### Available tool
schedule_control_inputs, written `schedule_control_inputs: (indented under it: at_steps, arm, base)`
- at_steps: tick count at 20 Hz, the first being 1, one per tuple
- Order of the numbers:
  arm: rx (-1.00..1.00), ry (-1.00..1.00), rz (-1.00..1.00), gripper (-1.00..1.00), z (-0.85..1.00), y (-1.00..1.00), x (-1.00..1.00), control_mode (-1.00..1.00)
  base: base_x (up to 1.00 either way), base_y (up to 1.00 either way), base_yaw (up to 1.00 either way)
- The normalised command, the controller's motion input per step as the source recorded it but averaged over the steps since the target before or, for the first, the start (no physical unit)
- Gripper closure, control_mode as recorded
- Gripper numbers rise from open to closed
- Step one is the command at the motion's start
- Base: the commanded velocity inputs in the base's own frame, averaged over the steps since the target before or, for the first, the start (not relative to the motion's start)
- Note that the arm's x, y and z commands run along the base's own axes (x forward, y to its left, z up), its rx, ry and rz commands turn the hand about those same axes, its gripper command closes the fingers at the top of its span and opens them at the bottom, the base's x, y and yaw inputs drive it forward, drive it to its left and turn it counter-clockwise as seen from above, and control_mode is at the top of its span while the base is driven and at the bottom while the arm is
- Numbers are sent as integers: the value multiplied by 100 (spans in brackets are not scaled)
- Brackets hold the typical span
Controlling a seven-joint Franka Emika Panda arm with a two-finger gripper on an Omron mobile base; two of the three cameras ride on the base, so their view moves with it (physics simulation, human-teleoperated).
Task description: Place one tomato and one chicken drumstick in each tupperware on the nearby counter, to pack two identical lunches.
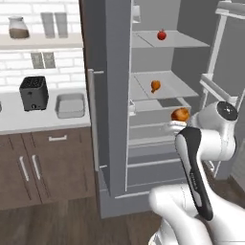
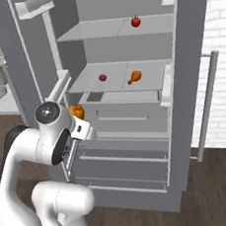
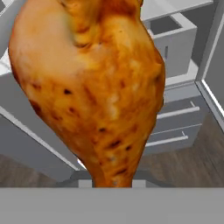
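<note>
My gripper (image 1: 177,121) is shut on a browned chicken drumstick (image 1: 180,114), held in front of the open fridge at drawer height. The hand view shows this drumstick (image 3: 87,87) very close, hiding the fingertips. A second drumstick (image 1: 155,86) lies on the middle fridge shelf, with a small tomato (image 2: 102,78) to its left. Another tomato (image 1: 161,34) sits on the top shelf. A grey open tupperware (image 1: 71,105) stands on the counter (image 1: 28,122) left of the fridge.
The fridge door (image 1: 103,95) stands open between the counter and the shelves. A second door (image 2: 200,75) is open on the right. A black toaster (image 1: 33,92) sits beside the tupperware. Fridge drawers (image 2: 125,158) lie below my hand.
</note>
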Motion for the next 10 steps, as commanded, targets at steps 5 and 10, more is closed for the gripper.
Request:
schedule_control_inputs:
  at_steps: [5, 10]
  arm:
    - [0, 0, 0, 100, 0, 0, 0, 100]
    - [0, 0, 0, 100, 0, 0, 0, 100]
  base:
    - [-92, 100, 27]
    - [-78, 89, 41]
